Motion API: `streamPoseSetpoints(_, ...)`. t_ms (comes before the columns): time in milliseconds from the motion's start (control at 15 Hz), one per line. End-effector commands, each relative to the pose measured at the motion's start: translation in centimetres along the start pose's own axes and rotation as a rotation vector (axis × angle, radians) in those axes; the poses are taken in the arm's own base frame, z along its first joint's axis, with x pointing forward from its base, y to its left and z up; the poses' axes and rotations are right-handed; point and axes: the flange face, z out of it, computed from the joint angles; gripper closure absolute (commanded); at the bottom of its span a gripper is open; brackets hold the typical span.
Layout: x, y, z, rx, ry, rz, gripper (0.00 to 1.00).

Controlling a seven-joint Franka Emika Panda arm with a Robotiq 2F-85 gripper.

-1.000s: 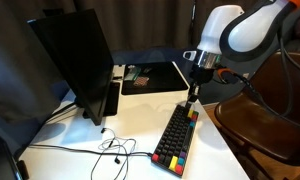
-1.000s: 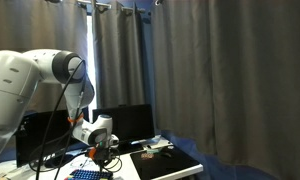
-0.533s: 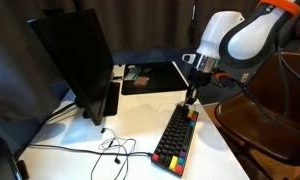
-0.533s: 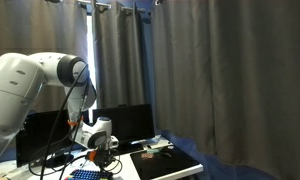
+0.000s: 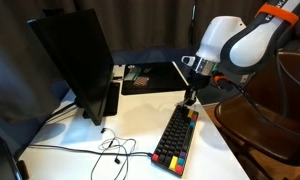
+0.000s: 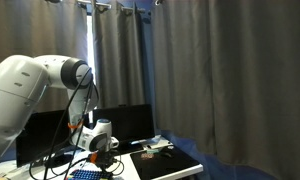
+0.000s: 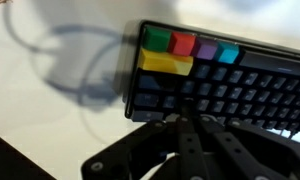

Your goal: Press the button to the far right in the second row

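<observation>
A dark keyboard (image 5: 176, 137) with red, green, yellow, purple and blue keys lies on the white table (image 5: 130, 120). In the wrist view the keyboard (image 7: 230, 85) fills the upper right, its coloured keys (image 7: 175, 48) at the corner. My gripper (image 5: 192, 100) hangs just over the keyboard's far end, fingers pressed together pointing down. In the wrist view the gripper (image 7: 186, 122) is shut and empty, its tip over the dark keys near the keyboard's corner. In an exterior view the gripper (image 6: 102, 163) is low above the keyboard (image 6: 85, 174).
A black monitor (image 5: 75, 65) stands on the table, cables (image 5: 108, 150) trailing in front of it. A black pad (image 5: 155, 75) with small items lies at the back. A brown chair (image 5: 260, 125) stands beside the table. Dark curtains hang behind.
The arm has shifted slightly; the gripper stays at the keyboard's far end, a touch lower. Nothing else moved.
</observation>
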Motion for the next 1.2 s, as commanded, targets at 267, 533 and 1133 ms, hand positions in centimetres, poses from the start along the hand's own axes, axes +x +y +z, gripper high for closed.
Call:
streamPoseSetpoints(267,0.4,0.4,0.8,-0.006,0.033,-0.002,1.0)
streamPoseSetpoints(533,0.4,0.5,1.1,-0.009,0.035,-0.004,1.0)
streamPoseSetpoints(1133,0.4,0.6,1.5,-0.017,0.053,-0.004,1.0)
